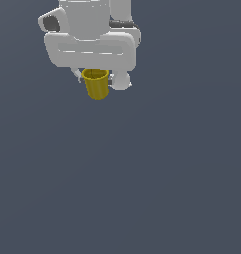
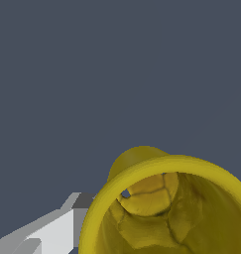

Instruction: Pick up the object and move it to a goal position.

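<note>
The yellow cup (image 1: 97, 86) hung upright directly below the white tool (image 1: 97, 79), at the 12 o'clock area of the exterior view, its rim up against the tool body. The tool was clamped on the cup. In the wrist view, one grey-tipped finger (image 2: 67, 218) lay against the cup's (image 2: 142, 158) outer wall below the rim.

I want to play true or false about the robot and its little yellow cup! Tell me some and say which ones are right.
1. The cup is yellow. True.
2. The cup sits right under the white hand. True.
3. The cup is upside down. False: its open rim points up toward the hand.
4. The cup is full of water. False: the wrist view shows only its yellow inside.
5. There are three cups. False: only one.
</note>
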`<action>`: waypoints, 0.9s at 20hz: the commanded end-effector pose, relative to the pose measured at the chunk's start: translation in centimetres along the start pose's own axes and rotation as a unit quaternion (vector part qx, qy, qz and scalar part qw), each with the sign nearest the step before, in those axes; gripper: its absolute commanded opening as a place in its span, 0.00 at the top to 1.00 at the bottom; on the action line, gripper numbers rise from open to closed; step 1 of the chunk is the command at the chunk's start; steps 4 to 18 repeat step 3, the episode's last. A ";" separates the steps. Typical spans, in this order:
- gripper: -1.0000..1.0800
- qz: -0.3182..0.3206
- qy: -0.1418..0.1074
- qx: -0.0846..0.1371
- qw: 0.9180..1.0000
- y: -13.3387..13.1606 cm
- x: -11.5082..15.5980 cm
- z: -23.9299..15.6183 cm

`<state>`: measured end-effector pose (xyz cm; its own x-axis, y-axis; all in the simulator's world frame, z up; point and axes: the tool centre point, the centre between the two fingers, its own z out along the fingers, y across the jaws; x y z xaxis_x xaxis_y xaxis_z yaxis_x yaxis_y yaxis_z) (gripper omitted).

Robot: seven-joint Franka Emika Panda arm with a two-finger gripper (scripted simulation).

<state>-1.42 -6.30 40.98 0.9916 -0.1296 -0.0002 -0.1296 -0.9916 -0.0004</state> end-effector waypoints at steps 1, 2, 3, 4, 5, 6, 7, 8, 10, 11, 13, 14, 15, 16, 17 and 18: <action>1.00 0.000 0.000 0.000 1.000 0.0 0.1 -0.4; 1.00 0.000 0.000 0.000 1.000 0.0 0.1 -0.5; 1.00 0.000 0.000 0.000 1.000 0.0 0.1 -0.5; 1.00 0.000 0.000 0.000 1.000 0.0 0.1 -0.5; 1.00 0.000 0.000 0.000 1.000 0.0 0.1 -0.5; 1.00 0.000 0.000 0.000 1.000 0.0 0.1 -0.5; 1.00 0.000 0.000 0.000 1.000 0.0 0.1 -0.5; 1.00 0.000 0.000 0.000 1.000 0.0 0.1 -0.5; 1.00 0.000 0.000 0.000 1.000 0.0 0.1 -0.5; 1.00 0.000 0.000 0.000 1.000 0.0 0.1 -0.5; 1.00 0.000 0.000 0.000 1.000 0.0 0.1 -0.5; 1.00 0.000 0.000 0.000 1.000 0.0 0.1 -0.5; 1.00 0.000 0.000 0.000 1.000 0.0 0.1 -0.5; 1.00 0.000 0.000 0.000 1.000 0.0 0.1 -0.5; 1.00 0.000 0.000 0.000 1.000 0.0 0.1 -0.5; 1.00 0.000 0.000 0.000 1.000 0.0 0.1 -0.5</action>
